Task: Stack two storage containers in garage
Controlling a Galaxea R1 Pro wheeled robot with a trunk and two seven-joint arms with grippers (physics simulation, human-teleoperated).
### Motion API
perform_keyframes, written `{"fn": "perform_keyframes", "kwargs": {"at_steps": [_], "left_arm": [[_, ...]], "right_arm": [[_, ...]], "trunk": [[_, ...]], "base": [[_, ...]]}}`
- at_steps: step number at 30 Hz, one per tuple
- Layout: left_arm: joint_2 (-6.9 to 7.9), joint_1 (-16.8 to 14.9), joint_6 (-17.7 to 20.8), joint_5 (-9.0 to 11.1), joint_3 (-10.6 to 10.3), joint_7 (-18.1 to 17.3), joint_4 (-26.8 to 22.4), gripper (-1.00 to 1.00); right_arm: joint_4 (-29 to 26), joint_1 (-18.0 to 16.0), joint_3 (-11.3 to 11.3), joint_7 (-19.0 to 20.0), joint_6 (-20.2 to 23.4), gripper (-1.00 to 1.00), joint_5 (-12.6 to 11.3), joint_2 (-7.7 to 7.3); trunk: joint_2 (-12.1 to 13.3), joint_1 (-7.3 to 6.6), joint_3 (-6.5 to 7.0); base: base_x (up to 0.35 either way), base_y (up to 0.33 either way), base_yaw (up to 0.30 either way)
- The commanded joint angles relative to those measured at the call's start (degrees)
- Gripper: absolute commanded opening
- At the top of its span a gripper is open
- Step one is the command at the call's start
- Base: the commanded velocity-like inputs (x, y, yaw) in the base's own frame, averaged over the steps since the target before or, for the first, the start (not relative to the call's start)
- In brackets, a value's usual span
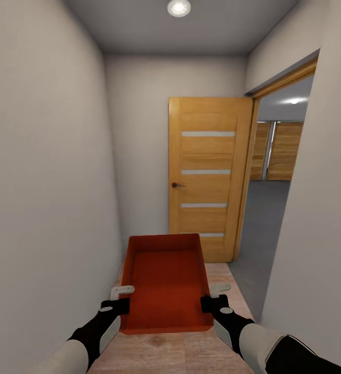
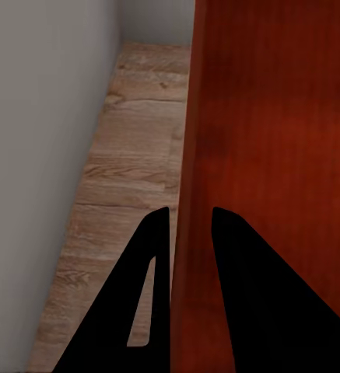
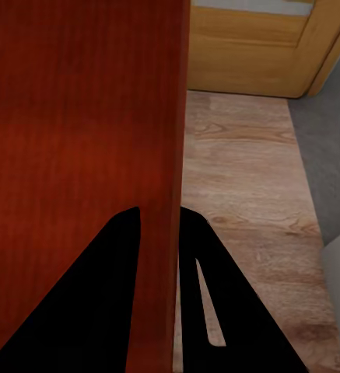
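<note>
- Narrow corridor, pale walls [image 1: 40, 171] close on both sides, grey ceiling with one round recessed light [image 1: 179, 7].
- Underfoot, light wood-plank flooring [image 1: 181, 353], running up to the far wall (grain plain along the skirting line in the left wrist view [image 2: 115, 194]).
- Straight ahead, a honey-coloured wooden door [image 1: 207, 176] with four pale horizontal inlays and a dark handle on its left edge, swung open against the end wall.
- To the right of the door, an open doorway [image 1: 274, 171]; beyond it a dark grey speckled floor [image 1: 259, 228] and wooden-slat roll doors [image 1: 279, 150] at the back of the next room.
- In the right wrist view, the plank flooring [image 3: 240, 179] meeting that grey floor [image 3: 333, 140] at the threshold, with the door's lower part [image 3: 247, 58] behind.
- Held up in front of the robot, low centre of the head view: one orange-red storage container [image 1: 165, 280], open top upward, long axis pointing toward the door, nothing visible inside.
- Left gripper [image 1: 119, 298] at the container's left wall near the close corner; forearm reaching up from below, fingers [image 2: 150, 311] straddling the thin wall [image 2: 181, 233], clamped on it, one inside and one outside.
- Right gripper [image 1: 216, 296] mirrored on the right wall; fingers [image 3: 208, 311] likewise pinched astride the wall edge [image 3: 177, 194].
- Both forearms angled inward, level with each other (container carried evenly between them).
</note>
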Motion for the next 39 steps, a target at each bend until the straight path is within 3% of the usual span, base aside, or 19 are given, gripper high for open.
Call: {"fn": "perform_keyframes", "kwargs": {"at_steps": [1,39], "left_arm": [[0.40,0.0,-1.4,-0.9,2.6,3.2,-0.3,-1.00],[0.42,0.0,-1.4,-0.9,2.5,3.2,-0.3,-1.00]], "right_arm": [[0.1,0.0,-1.9,2.9,-0.1,-1.00,0.1,0.03],[0.1,0.0,-1.9,2.9,-0.1,-1.00,0.1,0.03]], "trunk": [[0.0,0.05,-0.02],[0.0,0.05,-0.02]], "base": [[0.321,0.000,0.000],[0.321,0.000,0.000]]}}
